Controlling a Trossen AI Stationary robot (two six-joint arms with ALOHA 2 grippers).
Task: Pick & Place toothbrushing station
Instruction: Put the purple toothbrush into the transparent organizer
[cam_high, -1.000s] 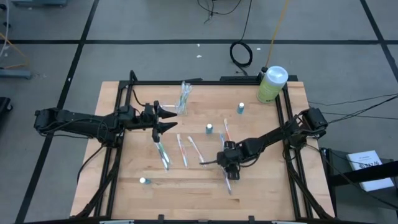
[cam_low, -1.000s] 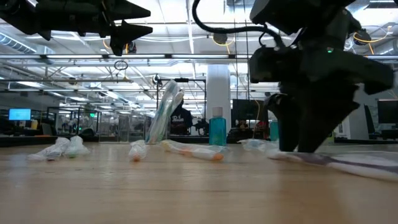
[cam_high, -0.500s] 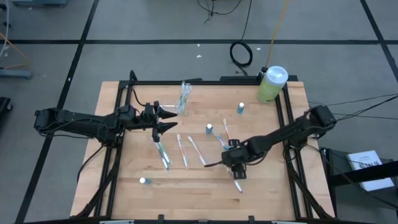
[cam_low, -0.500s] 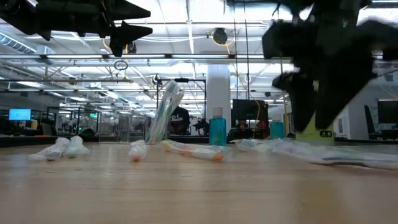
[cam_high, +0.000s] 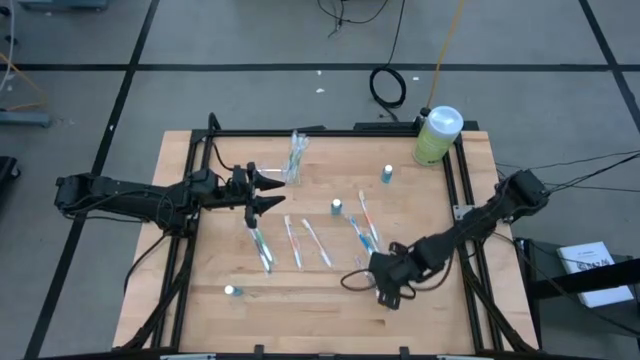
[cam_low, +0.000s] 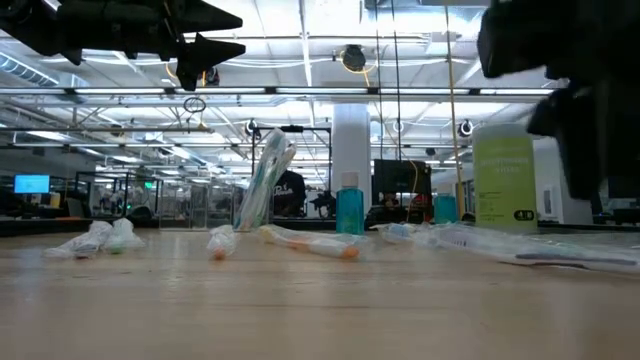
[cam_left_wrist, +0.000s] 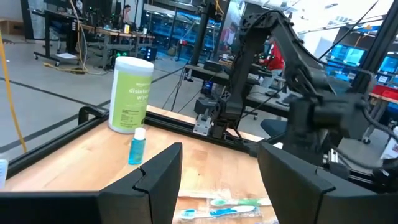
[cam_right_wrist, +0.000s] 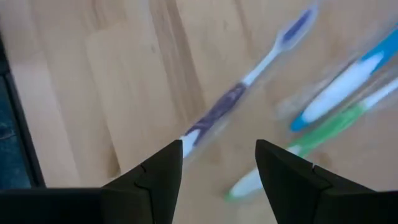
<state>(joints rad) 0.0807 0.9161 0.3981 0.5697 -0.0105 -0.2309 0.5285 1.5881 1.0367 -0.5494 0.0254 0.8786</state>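
The toothbrushing station (cam_high: 297, 156), a clear plastic holder, stands tilted at the table's far middle; the low view shows it leaning (cam_low: 265, 182). My left gripper (cam_high: 276, 192) hovers open and level just near and left of it, holding nothing. My right gripper (cam_high: 390, 296) is open above the near right part of the table, fingers slanting down. A purple toothbrush (cam_right_wrist: 239, 93) lies on the wood below the fingers, untouched, with a blue one (cam_right_wrist: 339, 90) and a green one (cam_right_wrist: 311, 140) beside it.
A green wipes bottle (cam_high: 437, 135) stands at the far right corner. Small blue bottles (cam_high: 386, 174) (cam_high: 337, 207) (cam_high: 231, 291) and several wrapped toothbrushes (cam_high: 293, 242) (cam_high: 362, 228) lie about the middle. A black frame rail (cam_high: 462, 190) borders the table.
My right gripper has risen and swung toward the table's right and near edges, rolling about its own axis, and stays open. It has moved off the toothbrushes in the middle, which now show uncovered. My left arm has kept still.
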